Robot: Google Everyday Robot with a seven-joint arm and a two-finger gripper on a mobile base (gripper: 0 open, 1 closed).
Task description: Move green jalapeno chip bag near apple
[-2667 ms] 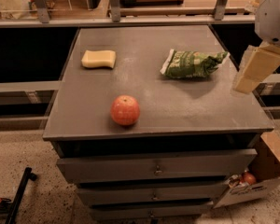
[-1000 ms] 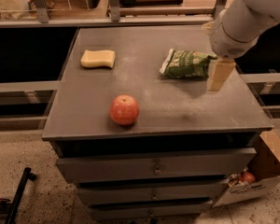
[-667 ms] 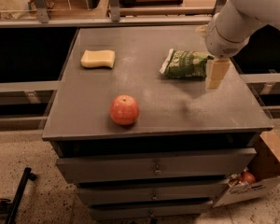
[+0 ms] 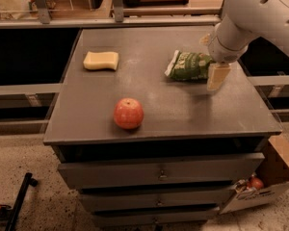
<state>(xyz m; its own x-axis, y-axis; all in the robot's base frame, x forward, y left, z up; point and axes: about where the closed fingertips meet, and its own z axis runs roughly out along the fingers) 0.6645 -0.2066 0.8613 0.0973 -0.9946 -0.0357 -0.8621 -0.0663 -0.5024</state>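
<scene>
The green jalapeno chip bag point(image 4: 190, 65) lies on the grey cabinet top point(image 4: 183, 114), right of centre and towards the back. The red-orange apple point(image 4: 128, 113) stands near the front edge, left of centre, well apart from the bag. My gripper point(image 4: 216, 76) hangs from the white arm at the bag's right end, with its pale finger pointing down just beside or over that end. The bag's right end is partly hidden behind the gripper.
A pale yellow sponge point(image 4: 101, 60) lies at the back left of the top. Drawers point(image 4: 159, 174) run below the front edge. A cardboard box point(image 4: 265, 184) with small items sits on the floor at the right. Shelving stands behind.
The arm has swung in from the right edge of the view towards the bag and come lower at its right end. The bag, apple and sponge have not moved.
</scene>
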